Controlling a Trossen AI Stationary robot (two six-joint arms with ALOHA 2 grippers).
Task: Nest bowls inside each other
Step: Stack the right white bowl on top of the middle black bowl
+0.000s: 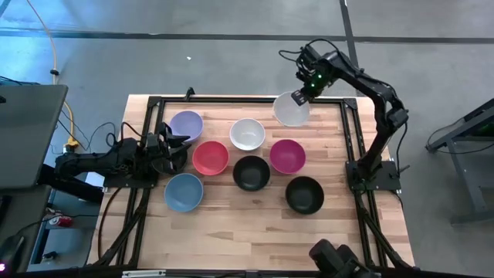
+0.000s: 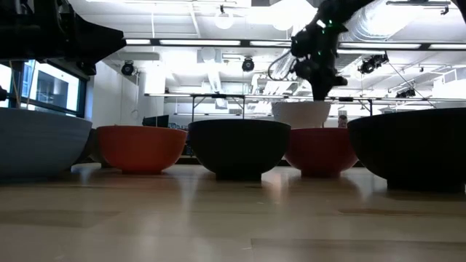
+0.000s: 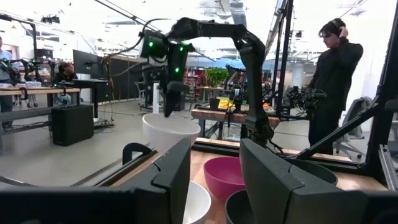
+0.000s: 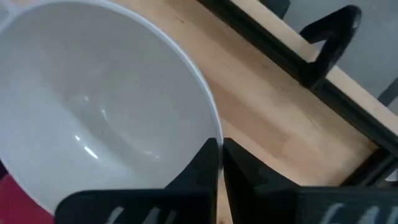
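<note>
Your wooden table (image 1: 255, 224) is the biggest thing here, with a black metal frame (image 1: 231, 100) around its edge. Your two dark arms come next. Your right arm (image 1: 378, 100) reaches over the far edge of the table. Your left arm (image 1: 93, 164) is by the left side of the table.

Your right gripper (image 1: 306, 93) is up in the air. Its two fingers (image 4: 211, 165) are pinched nearly together on the rim of a white bowl (image 1: 291, 109). This bowl hangs above the far edge of the table, clear of the wood, near the back right corner.

Your left gripper (image 1: 174, 149) is up in the air above the space between the lavender bowl (image 1: 186, 123) and the red bowl (image 1: 210, 157). Its fingers (image 3: 168, 180) are spread apart and have nothing between them.

The other bowls sit on the table, each alone, none inside another. A second white bowl (image 1: 248, 133) is in the middle at the back. The magenta bowl (image 1: 287, 155) is right of it. The blue bowl (image 1: 184, 191) is near your left arm. One black bowl (image 1: 251, 172) sits in the middle, and another black bowl (image 1: 304, 194) sits nearer the front right.

A person (image 3: 333, 74) in dark clothes stands in the room behind the table.
</note>
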